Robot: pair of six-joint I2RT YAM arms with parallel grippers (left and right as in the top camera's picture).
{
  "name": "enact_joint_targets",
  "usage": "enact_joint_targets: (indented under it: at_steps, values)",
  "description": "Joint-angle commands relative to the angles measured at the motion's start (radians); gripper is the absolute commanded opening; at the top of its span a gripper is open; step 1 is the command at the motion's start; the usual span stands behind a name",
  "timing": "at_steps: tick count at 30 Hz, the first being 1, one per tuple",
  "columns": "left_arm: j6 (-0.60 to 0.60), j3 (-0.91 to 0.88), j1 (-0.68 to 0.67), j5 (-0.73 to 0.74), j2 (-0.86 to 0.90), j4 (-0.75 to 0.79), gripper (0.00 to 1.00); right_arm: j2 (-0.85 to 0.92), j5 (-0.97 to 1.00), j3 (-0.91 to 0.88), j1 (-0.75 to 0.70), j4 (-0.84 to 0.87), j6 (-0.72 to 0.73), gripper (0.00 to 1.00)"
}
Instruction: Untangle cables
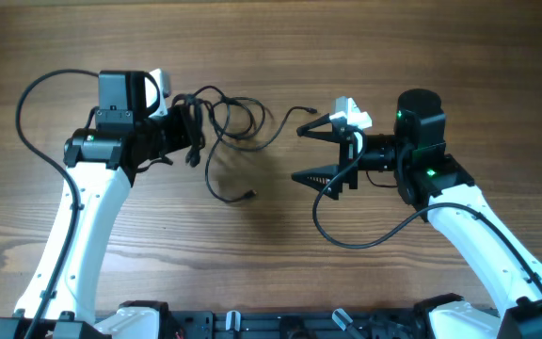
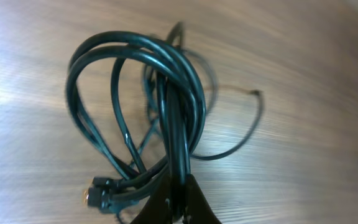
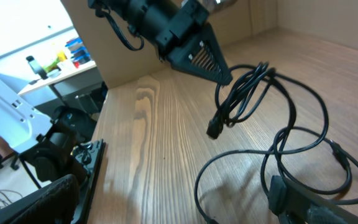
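Observation:
The cables (image 1: 238, 118) are thin black cords. One part is a bunched coil, and loose loops trail right and down across the wooden table to a plug tip (image 1: 250, 196). My left gripper (image 1: 193, 132) is shut on the coil. In the left wrist view the cables (image 2: 166, 93) fan out above my left gripper (image 2: 178, 202), with a plug (image 2: 98, 196) beside it. My right gripper (image 1: 310, 151) stands open just right of the loose loops and holds nothing. In the right wrist view the coil (image 3: 247, 99) hangs lifted, and a loop lies on the table ahead of and below the fingers of my right gripper (image 3: 166, 208).
The right arm's own thicker black cable (image 1: 356, 235) loops over the table near the front. A black base rail (image 1: 280, 325) runs along the front edge. In the right wrist view the table's edge (image 3: 101, 149) drops off towards room clutter.

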Motion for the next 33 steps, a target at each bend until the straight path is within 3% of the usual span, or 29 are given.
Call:
enact_joint_targets:
  at_steps: [1,7,17,26,33]
  values:
    - [0.124,-0.002,0.005,0.316,-0.007,0.068,0.04,-0.006,0.042,0.003,0.000,-0.001,0.056,1.00]
    - [0.140,-0.002,-0.005,0.592,-0.007,0.155,0.04,-0.006,0.070,0.003,0.000,-0.002,0.055,1.00]
    - [0.136,-0.002,-0.006,0.830,-0.007,0.274,0.04,-0.003,0.237,0.003,0.003,-0.064,0.054,1.00]
    - [0.055,-0.002,-0.010,0.883,-0.007,0.359,0.04,0.059,0.242,0.003,0.005,-0.072,0.055,1.00]
    - [0.053,-0.002,-0.087,0.894,-0.007,0.394,0.04,0.118,0.242,0.003,0.008,-0.029,0.046,1.00]
